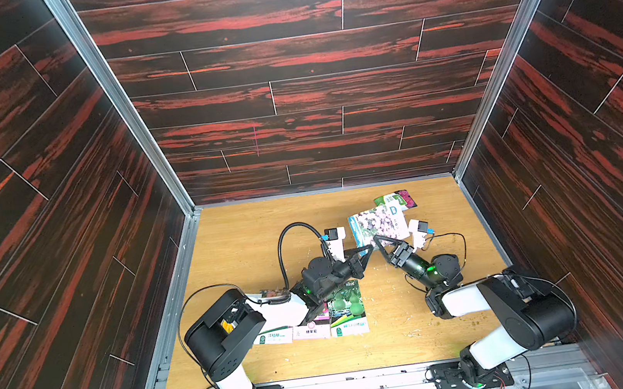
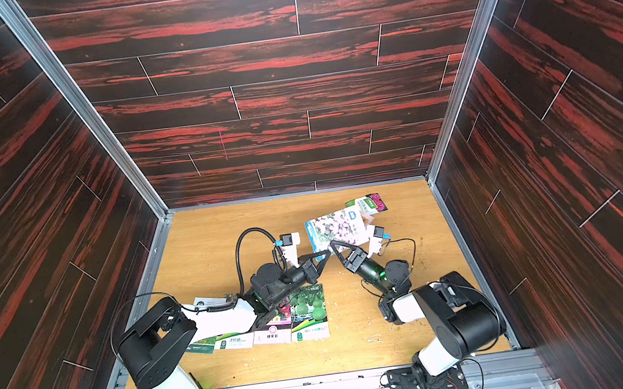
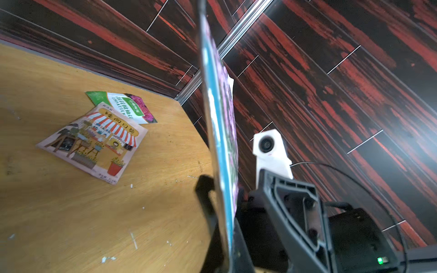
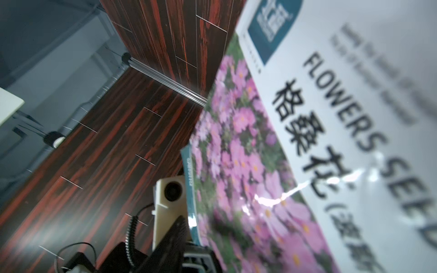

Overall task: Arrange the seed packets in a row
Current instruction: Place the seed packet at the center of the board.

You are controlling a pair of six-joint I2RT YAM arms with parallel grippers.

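Seven seed packets by my count. Four sit side by side near-left on the bench [image 1: 247, 243], partly under the left arm, with the gourd packet [image 1: 346, 308] at the open end of that row. Two overlap far-right: the magenta-flower packet [image 3: 132, 106] and, lapped over its corner, the market-stall packet [image 3: 94, 141]. The last one is airborne.

Airborne one is the pink cosmos packet [image 1: 380, 224], above mid-bench and tilted up on edge. The left tool [image 1: 368, 250] is pressed together on its lower corner, and the left wrist view shows a finger on each face. The right tool [image 1: 380, 243] sits at the same lower edge, just beside the left. Can't tell if it is spread or already nipping: only one finger shows clearly, and the packet hides the rest.

Handling, my read:
- Near weightless, so load is a non-issue.
- Thin and floppy. It reads nearly straight edge-on, but with only a corner held I'd expect it to sag or swing in a fast move.
- The glossy film glares in the right wrist view, so likely slick. A shallow pinch could slide off.
- Best hold is a deep bite on the border, mid short edge, not a tip-of-corner nip.
- Seeds inside are probably loose, so avoid hard clamping on the belly.
- If both tools hold at once, any mismatch pulls or creases the paper.
- The flat ones on the bench leave no lip to catch. Take the raised overlap edge first.
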